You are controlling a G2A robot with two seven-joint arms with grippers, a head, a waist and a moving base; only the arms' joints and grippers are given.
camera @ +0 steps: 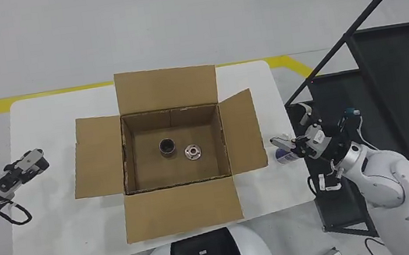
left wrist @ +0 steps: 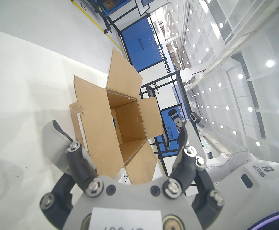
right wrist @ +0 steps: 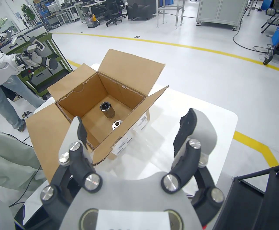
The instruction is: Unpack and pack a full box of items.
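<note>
Bright, even lighting (soft shadows)

White stickers (right wrist: 123, 144) on the box (right wrist: 130, 67) side, their small print seemingly illegible.

One open cardboard box (camera: 166, 88), one white table (camera: 53, 227). Inside are one cylindrical metal sleeve (camera: 166, 146) and one flanged metal disc (camera: 192, 152).

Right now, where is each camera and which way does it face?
Top view: above the arms, looking down on the open box and table; left hand, right hand at the edges.
Left wrist view: on that wrist, facing the box past the open left hand.
Right wrist view: on that wrist, looking into the box past the open right hand.
Shared: the box.
</note>
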